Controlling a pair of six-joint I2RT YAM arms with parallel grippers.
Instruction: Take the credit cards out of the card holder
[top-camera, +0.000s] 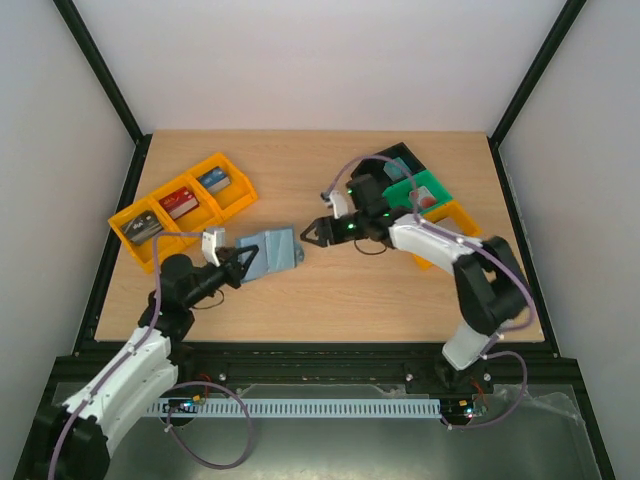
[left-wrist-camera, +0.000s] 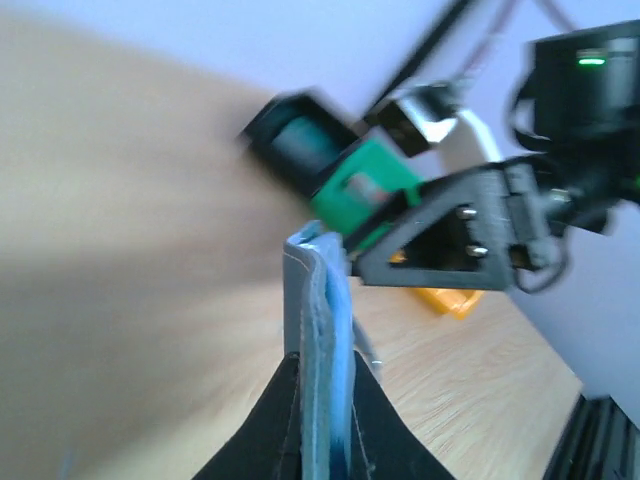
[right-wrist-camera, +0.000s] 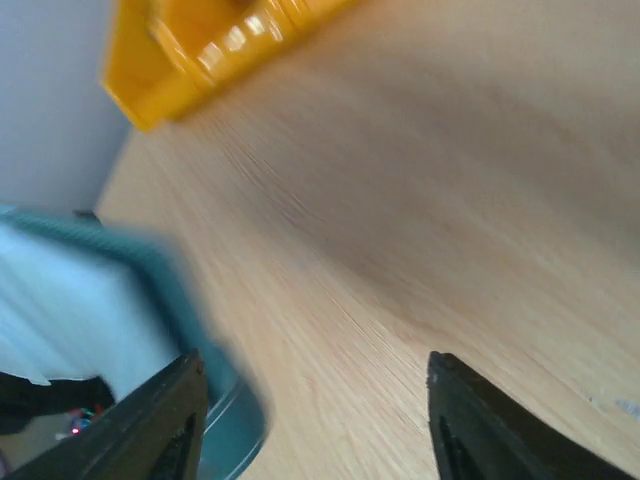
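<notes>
The top camera looks down from high above the card holder (top-camera: 270, 250), covering the whole table (top-camera: 350, 290). Both wrist cameras face that holder closely from opposite sides.

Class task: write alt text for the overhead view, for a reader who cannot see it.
The left tool grips a blue card holder at mid-table, while the right tool, open, is close to its other end. An orange tray of blocks sits at the left.

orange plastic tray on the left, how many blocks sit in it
3, one per compartment of the orange plastic tray: grey block at the near-left end, red block in the middle, blue block at the far-right end. None look hidden.
</notes>
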